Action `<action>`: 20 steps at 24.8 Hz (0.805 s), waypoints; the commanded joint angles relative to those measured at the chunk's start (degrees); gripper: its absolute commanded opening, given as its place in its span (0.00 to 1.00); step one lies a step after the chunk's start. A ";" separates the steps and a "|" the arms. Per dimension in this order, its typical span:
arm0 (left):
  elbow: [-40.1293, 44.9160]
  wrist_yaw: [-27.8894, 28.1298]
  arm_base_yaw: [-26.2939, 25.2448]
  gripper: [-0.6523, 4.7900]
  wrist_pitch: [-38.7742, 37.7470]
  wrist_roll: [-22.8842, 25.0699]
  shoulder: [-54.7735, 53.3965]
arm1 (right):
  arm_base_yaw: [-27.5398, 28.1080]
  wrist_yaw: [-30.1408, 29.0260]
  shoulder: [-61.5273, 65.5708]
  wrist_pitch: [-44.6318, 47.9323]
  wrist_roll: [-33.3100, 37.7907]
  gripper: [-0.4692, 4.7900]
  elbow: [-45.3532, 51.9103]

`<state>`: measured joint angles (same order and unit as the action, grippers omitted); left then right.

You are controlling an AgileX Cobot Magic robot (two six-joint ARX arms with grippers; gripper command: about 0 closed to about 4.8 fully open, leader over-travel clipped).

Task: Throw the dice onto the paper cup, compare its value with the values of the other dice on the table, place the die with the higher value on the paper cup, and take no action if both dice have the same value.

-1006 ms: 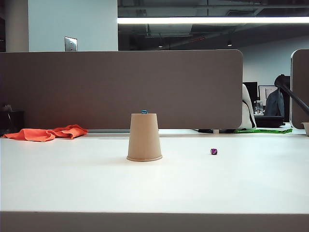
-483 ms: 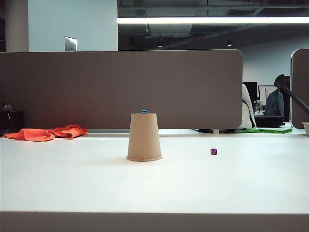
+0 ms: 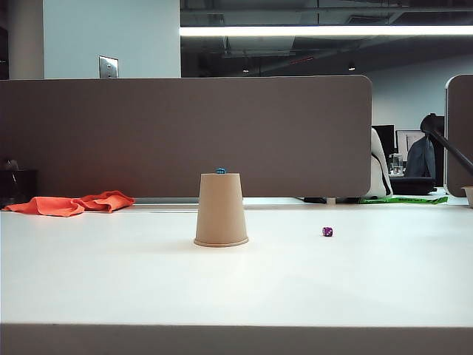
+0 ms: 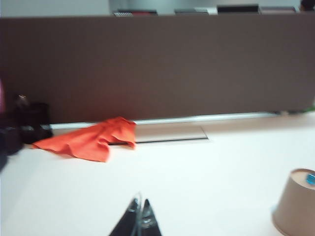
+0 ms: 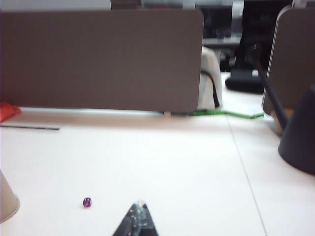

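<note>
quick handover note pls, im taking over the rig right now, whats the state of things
Left gripper: shut, empty, high over the table, apart from the cup.
Right gripper: tips together, empty, short of the purple die.
Paper cup stands upside down mid-table; blue die sits on top. Purple die lies on the table to the cup's right.
Done: blue die is on the cup.
Left: pips unreadable here; compare values, swap only if purple is higher.
</note>
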<state>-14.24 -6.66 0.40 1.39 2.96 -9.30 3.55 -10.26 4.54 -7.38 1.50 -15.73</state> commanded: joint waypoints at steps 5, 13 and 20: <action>-14.36 -5.16 6.12 0.11 2.03 5.31 -23.71 | 0.00 0.04 13.81 -1.90 -0.26 0.09 -9.11; -20.02 -4.74 18.34 0.11 15.45 7.74 -43.93 | -2.64 -1.86 30.99 -3.74 -3.06 0.09 -17.20; -20.09 -5.27 19.34 0.11 19.93 7.74 -54.86 | -11.50 -0.13 44.74 -7.23 -3.06 0.09 -24.13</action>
<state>-34.04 -11.49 19.75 19.55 10.61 -62.89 -6.76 -11.40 47.70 -13.87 -1.32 -38.85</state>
